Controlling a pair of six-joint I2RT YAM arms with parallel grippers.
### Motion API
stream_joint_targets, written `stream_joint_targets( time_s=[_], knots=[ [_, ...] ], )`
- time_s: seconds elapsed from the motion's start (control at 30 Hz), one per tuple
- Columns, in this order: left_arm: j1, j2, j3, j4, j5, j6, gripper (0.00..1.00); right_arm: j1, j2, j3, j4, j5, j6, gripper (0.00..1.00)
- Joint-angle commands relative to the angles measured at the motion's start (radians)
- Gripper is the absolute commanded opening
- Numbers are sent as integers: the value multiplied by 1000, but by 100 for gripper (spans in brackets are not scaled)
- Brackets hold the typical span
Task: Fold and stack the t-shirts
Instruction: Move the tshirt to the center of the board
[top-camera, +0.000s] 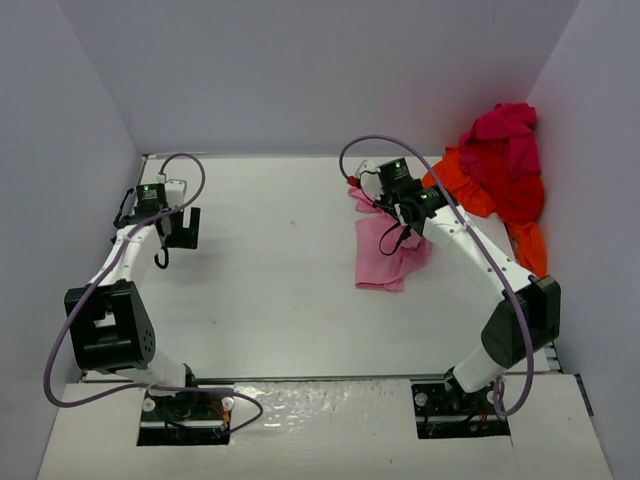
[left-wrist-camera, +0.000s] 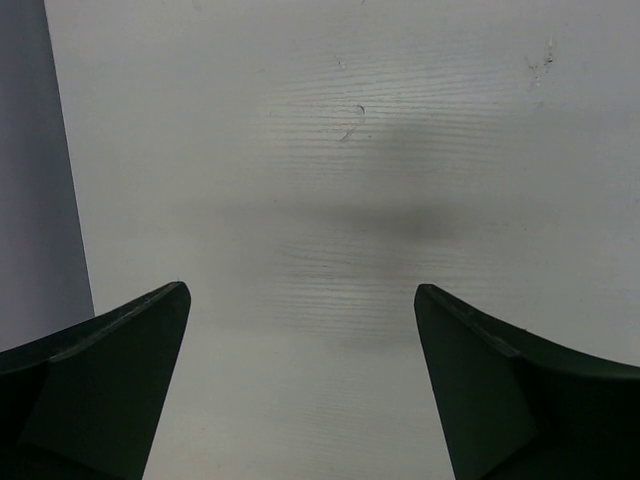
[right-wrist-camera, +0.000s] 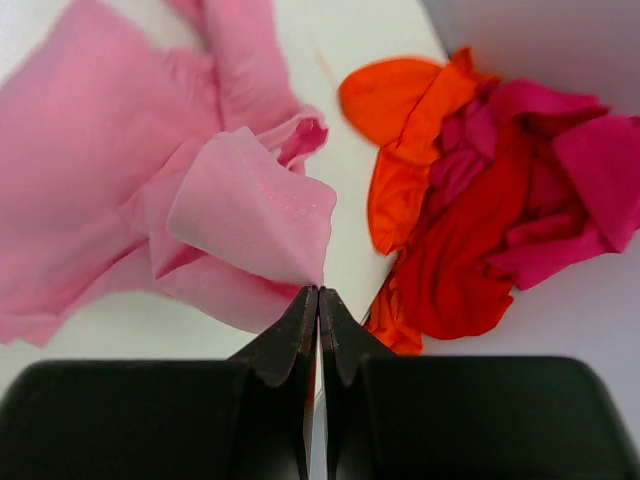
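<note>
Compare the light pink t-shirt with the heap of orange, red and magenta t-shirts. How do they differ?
The light pink t-shirt lies apart, spread loosely on the table; the heap is bunched against the right wall. The pink one is a single colour; the heap mixes three. The shut right tool pinches a fold of the pink t-shirt; nothing touches the heap. Both are crumpled and unfolded.

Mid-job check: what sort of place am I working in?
Probably a lab test enclosure: white flat tabletop, plain pale walls boxing it in, light pink cloth t-shirt beside a red, orange and magenta heap.
</note>
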Motion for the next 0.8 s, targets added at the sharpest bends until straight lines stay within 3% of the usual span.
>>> stream_joint_targets(
  time_s=[0.0,0.03,0.07,0.13,0.17,0.37,0.43,0.5,0.6,0.67,0.77],
  knots=[
    [-3,-18,37,16,47,33,93,-6,27,-119,13,192,-59,3],
    [-3,-17,32,22,48,38,93,-6,33,-151,13,222,-69,11],
    [-3,-16,32,22,49,41,93,-6,35,-168,14,224,-70,28],
    [-3,-4,29,34,49,42,93,-6,48,-181,14,258,-84,80],
    [-3,2,30,39,50,42,93,-6,56,-168,13,268,-84,98],
    [-3,15,24,51,53,41,93,0,158,47,20,202,-68,97],
    [-3,13,27,49,46,43,93,7,221,137,22,165,-60,91],
    [-3,7,26,51,44,45,93,12,307,229,25,137,-51,80],
    [-3,-8,22,46,38,50,93,31,444,341,25,120,-53,77],
    [-3,-21,15,45,30,60,93,43,521,387,19,110,-61,67],
    [-3,-40,-5,48,20,74,93,46,585,426,19,115,-72,66]
  ],
)
